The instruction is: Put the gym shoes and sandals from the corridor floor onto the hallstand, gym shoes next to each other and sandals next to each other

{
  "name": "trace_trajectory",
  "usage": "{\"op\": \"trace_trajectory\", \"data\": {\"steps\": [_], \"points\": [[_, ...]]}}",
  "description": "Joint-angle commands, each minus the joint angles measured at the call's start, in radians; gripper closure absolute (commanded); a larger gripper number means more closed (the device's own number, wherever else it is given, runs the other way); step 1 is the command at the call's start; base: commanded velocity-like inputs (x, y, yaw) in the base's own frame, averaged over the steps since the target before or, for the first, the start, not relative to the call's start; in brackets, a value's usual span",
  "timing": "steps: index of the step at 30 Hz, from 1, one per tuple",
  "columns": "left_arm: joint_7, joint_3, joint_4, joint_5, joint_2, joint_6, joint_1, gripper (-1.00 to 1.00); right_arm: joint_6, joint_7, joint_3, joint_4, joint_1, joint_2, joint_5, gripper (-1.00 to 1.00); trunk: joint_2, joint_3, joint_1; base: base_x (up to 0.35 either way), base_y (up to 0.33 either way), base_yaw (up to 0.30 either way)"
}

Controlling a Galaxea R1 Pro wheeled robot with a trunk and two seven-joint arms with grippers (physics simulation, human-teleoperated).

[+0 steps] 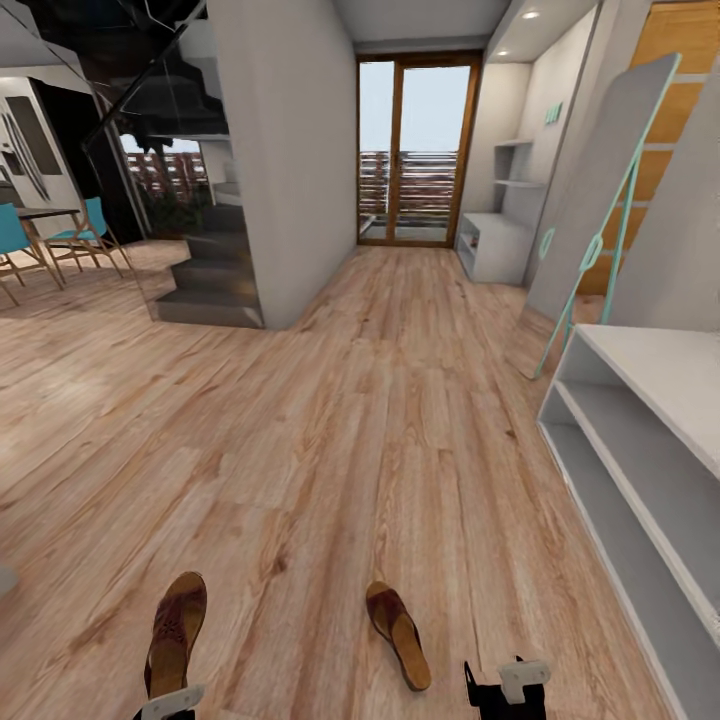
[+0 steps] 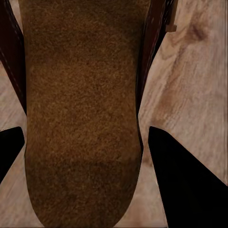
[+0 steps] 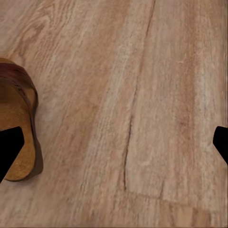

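- Brown leather: two sandals are seen on the corridor floor point(image 1: 330, 430), near the bottom of the head view. The left sandal point(image 1: 176, 632) lies just ahead of the left gripper point(image 1: 170, 704); the right sandal point(image 1: 398, 634) lies between the two arms.
- L gripper: fingers point(image 2: 183, 183) are spread wide, one each side of the left sandal's tan footbed point(image 2: 80, 118). Jaws open, nothing clamped.
- R gripper point(image 1: 507, 688): fingertips point(image 3: 10, 147) are set far apart over bare planks, w/ the right sandal point(image 3: 18, 130) beside one tip; empty.
- Pale grey hallstand point(image 1: 640, 440) is placed at the right, shelves open toward the sandals.
- Beyond: glass door point(image 1: 418, 150), staircase point(image 1: 205, 270), teal chairs point(image 1: 85, 235).
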Motion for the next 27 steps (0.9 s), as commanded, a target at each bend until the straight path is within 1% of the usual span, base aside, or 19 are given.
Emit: {"op": "trace_trajectory", "data": {"steps": [1,7,22,27], "points": [[0.004,0.001,0.0,-0.004,0.0,-0.003,-0.001,1.0,-0.002,-0.007,-0.002,0.001,-0.001,0.0,0.01,-1.0,0.0,-0.001,0.0,0.009,-0.243,0.0],[0.004,0.001,0.0,-0.004,0.0,-0.003,-0.001,1.0,-0.002,-0.008,-0.001,0.001,0.0,0.001,0.01,-1.0,0.0,-0.001,0.0,0.004,-0.17,0.0],[0.003,0.001,0.001,-0.003,0.0,-0.003,0.0,1.0,-0.001,-0.009,-0.001,0.001,0.0,0.002,0.009,-1.0,0.0,-0.001,0.0,0.0,-0.012,0.0],[-0.006,0.001,0.0,-0.004,0.001,0.006,-0.003,1.0,0.002,-0.008,-0.001,0.001,0.0,0.002,0.009,-1.0,0.0,-0.001,0.0,0.0,0.0,0.0]]}}
